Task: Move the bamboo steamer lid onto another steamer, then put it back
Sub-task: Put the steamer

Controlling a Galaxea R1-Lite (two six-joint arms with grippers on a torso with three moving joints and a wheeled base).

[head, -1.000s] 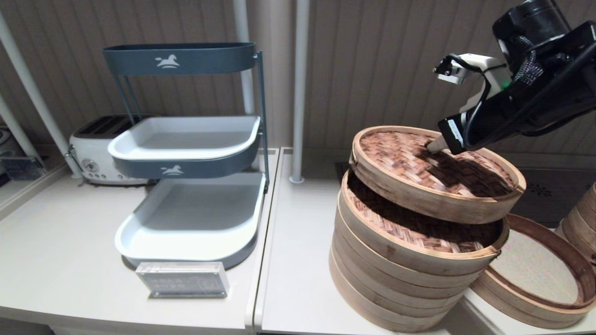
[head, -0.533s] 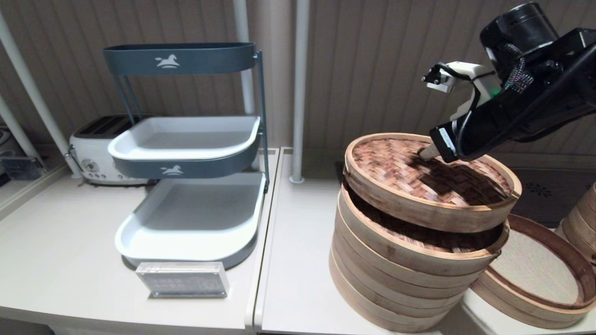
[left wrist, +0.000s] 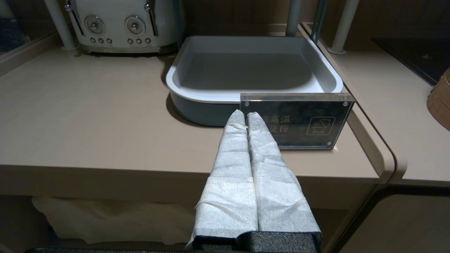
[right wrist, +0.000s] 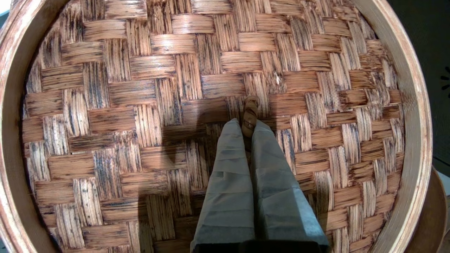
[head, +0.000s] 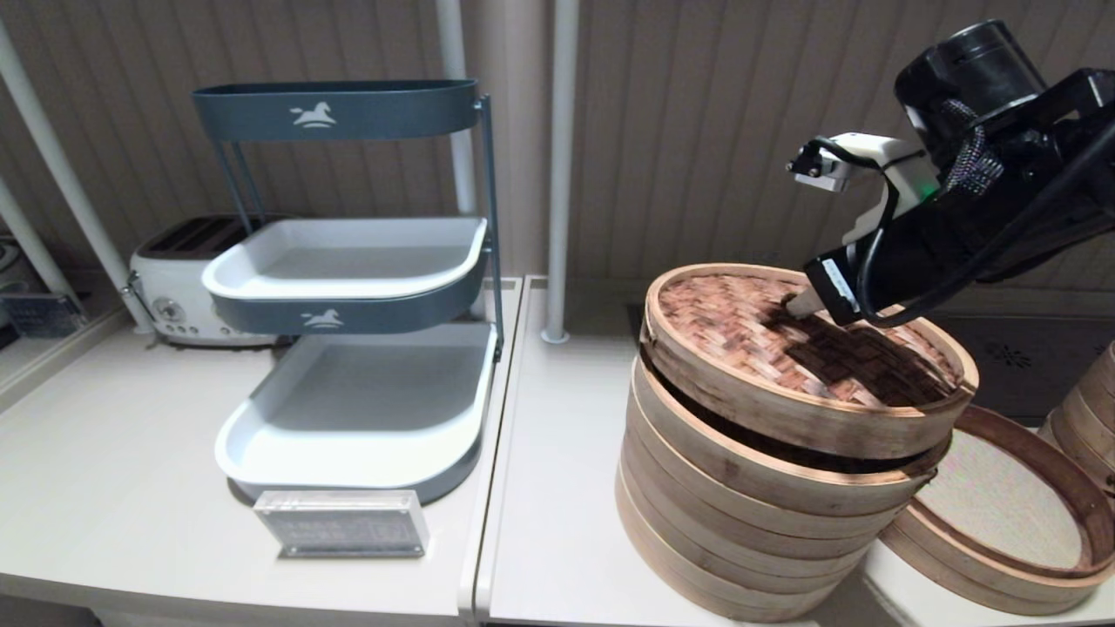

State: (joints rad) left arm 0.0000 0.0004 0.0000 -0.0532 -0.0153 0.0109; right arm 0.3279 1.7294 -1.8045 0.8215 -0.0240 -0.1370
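- over the tall stack of bamboo tiers (head: pixel 749 514) on the right counter, we see our right claw (head: pixel 794 306) pinched tight on the small centre loop (right wrist: pixel 249 114) of the lid (head: pixel 723 335).
- from the right wrist view, both wrapped fingers (right wrist: pixel 228 168) close on that loop with no gap showing, the woven top of the lid (right wrist: pixel 140 105) filling the frame.
- on the stack, the lid sits tilted: its far left edge looks down on the top tier, while a dark gap shows under its near right edge.
- beside the stack, to its right, lies the low steamer (head: pixel 1019 522) with a dark inner rim and pale liner, uncovered.
- at the front edge of the left counter (left wrist: pixel 88 105), our left claw (left wrist: pixel 246 116) hangs with its wrapped fingers pressed together, holding nothing.
- just beyond that claw stands a clear sign (left wrist: pixel 297 121), and behind it the grey tray (left wrist: pixel 253 66) of the tiered rack (head: pixel 348 287).
- at the back left sits a pale toaster (head: pixel 187 292).
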